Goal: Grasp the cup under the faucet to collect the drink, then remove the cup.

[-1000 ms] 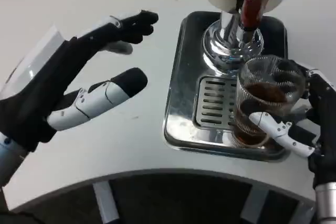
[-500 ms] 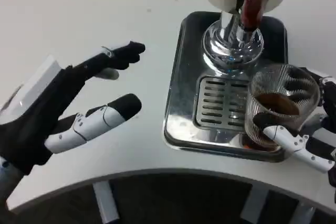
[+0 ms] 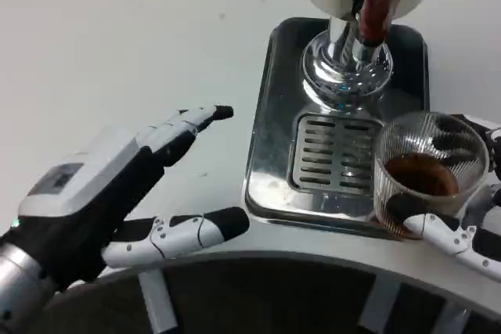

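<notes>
cup (image 3: 429,175), part-filled with dark drink, is held by right robot hand (image 3: 462,217) at the near right corner of the drip tray (image 3: 270,146) | left robot hand (image 3: 117,193) spread wide, nothing held | risk: drink may be spilled if cup is tilted or its base catches the tray rim
</notes>
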### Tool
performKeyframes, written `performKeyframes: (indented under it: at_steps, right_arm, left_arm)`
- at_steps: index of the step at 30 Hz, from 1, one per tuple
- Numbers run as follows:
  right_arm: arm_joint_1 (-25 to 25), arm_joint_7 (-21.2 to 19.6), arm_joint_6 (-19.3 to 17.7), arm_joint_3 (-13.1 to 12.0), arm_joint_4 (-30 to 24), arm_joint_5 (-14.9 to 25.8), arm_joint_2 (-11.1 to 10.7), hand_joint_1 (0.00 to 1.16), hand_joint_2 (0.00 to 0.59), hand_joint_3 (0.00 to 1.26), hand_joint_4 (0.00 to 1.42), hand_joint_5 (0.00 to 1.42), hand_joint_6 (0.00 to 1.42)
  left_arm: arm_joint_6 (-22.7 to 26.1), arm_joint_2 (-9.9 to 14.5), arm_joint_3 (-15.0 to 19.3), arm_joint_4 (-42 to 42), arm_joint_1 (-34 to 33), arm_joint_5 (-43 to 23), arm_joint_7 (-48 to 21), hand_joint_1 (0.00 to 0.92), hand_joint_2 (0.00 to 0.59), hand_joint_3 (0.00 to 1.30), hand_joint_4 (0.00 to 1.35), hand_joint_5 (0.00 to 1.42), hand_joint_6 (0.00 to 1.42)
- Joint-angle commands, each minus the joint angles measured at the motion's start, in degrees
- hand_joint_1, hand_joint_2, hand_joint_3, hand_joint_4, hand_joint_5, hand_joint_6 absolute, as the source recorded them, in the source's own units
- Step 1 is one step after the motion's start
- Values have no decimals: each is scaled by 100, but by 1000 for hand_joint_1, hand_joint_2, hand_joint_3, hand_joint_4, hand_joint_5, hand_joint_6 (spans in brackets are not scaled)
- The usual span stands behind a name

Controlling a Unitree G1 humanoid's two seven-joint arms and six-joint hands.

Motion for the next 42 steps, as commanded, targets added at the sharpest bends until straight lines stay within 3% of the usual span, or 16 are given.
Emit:
performKeyframes:
  at_steps: [1, 21, 31, 42]
  right_arm:
    - [129, 97, -281, -6, -412, 124, 21, 806, 218, 778, 851, 982, 1141]
    - [815, 713, -221, 506, -1418, 219, 183, 806, 218, 805, 877, 1008, 1168]
    - [1006, 1023, -294, 576, -1723, 377, 105, 806, 218, 806, 878, 1008, 1178]
    - [1208, 1346, -379, 838, -1897, 480, -84, 806, 218, 807, 878, 1019, 1185]
  left_arm:
    - [-38, 96, -129, -147, 234, 193, -58, 0, 103, 73, 0, 10, 130]
    - [-31, 36, -104, -1105, 1109, 388, -196, 0, 100, 0, 0, 0, 67]
    - [87, 25, 174, -1748, 1550, 424, -315, 0, 100, 0, 0, 0, 54]
    - [125, -17, 387, -2176, 2027, 410, -469, 0, 99, 0, 0, 0, 45]
